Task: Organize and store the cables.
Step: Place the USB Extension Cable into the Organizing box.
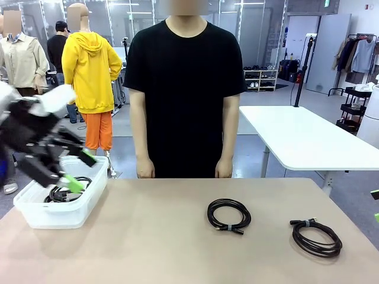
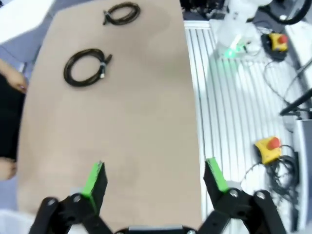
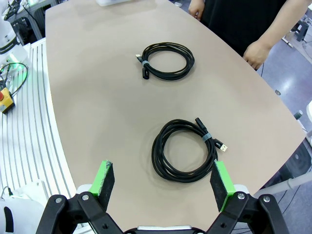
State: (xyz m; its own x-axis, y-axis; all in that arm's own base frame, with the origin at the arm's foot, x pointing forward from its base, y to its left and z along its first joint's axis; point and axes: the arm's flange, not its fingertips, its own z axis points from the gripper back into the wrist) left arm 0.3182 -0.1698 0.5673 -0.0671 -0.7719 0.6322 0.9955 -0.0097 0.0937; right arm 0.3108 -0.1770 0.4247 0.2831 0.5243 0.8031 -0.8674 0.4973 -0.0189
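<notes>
Now left gripper (image 1: 82,171) gapes empty at the bin (image 1: 59,218) — right gripper (image 3: 163,180) likewise above the table-edge cable (image 3: 156,155).

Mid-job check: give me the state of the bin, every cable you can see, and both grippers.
bin: no lid, one cable inside.
cable in bin: coiled, stored.
middle cable: coiled, tied, loose on the table.
right cable: coiled, tied, loose on the table.
left gripper: open, empty, near the bin.
right gripper: open, empty.
</notes>
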